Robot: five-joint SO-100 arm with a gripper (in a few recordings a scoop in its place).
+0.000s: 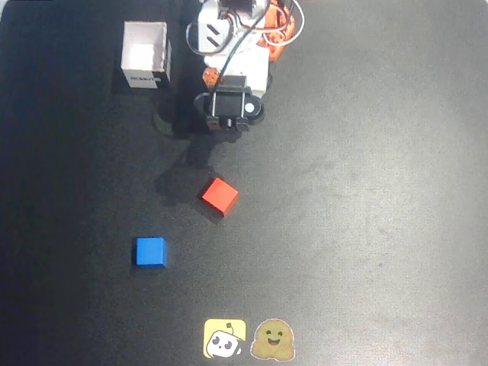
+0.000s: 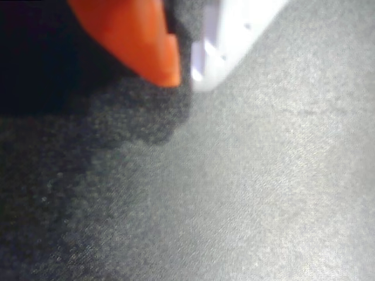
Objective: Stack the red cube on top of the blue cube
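Note:
In the overhead view the red cube (image 1: 220, 195) rests on the dark table mat, turned at an angle, near the middle. The blue cube (image 1: 151, 252) sits squarely below and to its left, about a cube's width apart from it. The arm (image 1: 229, 69) is folded up at the top centre, well above the red cube. In the wrist view the gripper (image 2: 186, 79) hangs just over bare mat. Its orange finger (image 2: 140, 41) and white finger (image 2: 228, 41) have their tips almost touching, with nothing between them.
An open white box (image 1: 145, 55) stands at the top left beside the arm's base. Two stickers, a yellow one (image 1: 225, 338) and a tan one (image 1: 273, 339), lie flat at the bottom edge. Dark mat (image 1: 366, 198) spreads to the right.

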